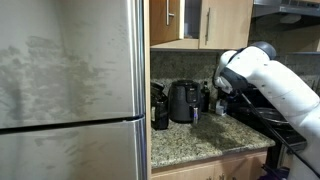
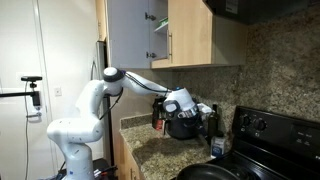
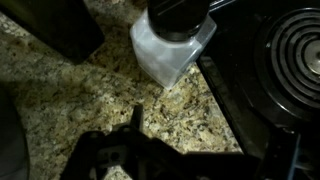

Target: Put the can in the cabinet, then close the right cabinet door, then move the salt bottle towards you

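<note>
With the claw (image 3: 138, 145) spread and empty near the salt bottle (image 3: 170, 48), which stands on the counter (image 3: 60, 100) just beside the stove (image 3: 285, 90), an off-centre descent could tip it or push it onto the stove rather than draw it back.

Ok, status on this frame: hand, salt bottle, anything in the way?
Hand open, empty, short of the bottle. Salt bottle upright on granite counter, beside the stove. Bare counter between them; can not in view.
</note>
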